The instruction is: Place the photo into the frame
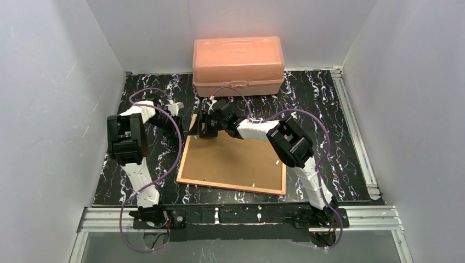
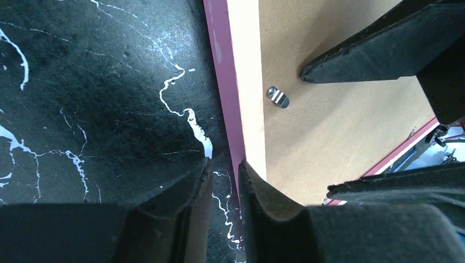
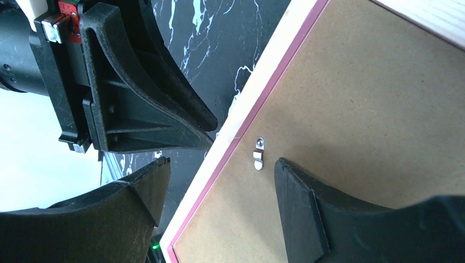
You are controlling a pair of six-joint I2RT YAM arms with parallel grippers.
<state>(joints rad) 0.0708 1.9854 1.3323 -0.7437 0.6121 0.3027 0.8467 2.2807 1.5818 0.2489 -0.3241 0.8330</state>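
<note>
L pincer (image 2: 225, 164) narrow beside frame (image 2: 222, 66) rim, clamp unconfirmed. R pincer (image 3: 222, 164) wide over clip (image 3: 259, 153): I'd swing clip toward frame rim w/ one fingertip.

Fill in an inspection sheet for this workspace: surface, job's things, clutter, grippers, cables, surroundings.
Surface: black marbled table.
Job's things: the frame lies face down, brown backing board uppermost; the photo not seen.
Clutter: salmon lidded box, shut, at the far edge.
Grippers: left gripper fingers nearly together at the frame's edge, grip unclear; right gripper open, astride the frame's edge by a metal clip.
Cables: purple cables loop along both arms.
Surroundings: white walls, metal rails.
</note>
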